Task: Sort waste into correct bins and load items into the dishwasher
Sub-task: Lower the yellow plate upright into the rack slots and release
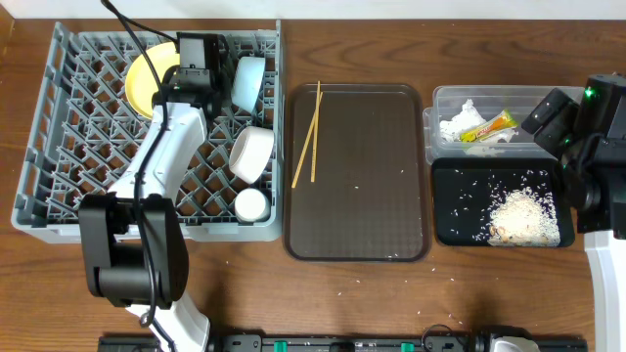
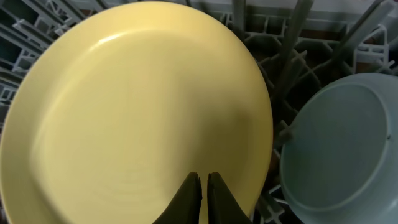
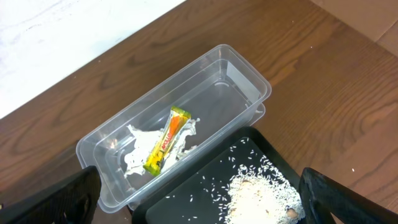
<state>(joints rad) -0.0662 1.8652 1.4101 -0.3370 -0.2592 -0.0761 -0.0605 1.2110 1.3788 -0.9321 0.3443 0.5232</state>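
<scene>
Overhead — chopsticks on brown tray beside dish rack

- The picture's edge cuts the yellow plate left of the left claw and below it.
- Right of this claw, the light blue bowl is cut too.
- The claw's dark fingers are blurred; we cannot tell if they touch the plate.
- From overhead, this claw's body hides its fingers.
- Of the right claw only the ends of the fingers show, at the lower corners; the black tray between them is cut below.
</scene>
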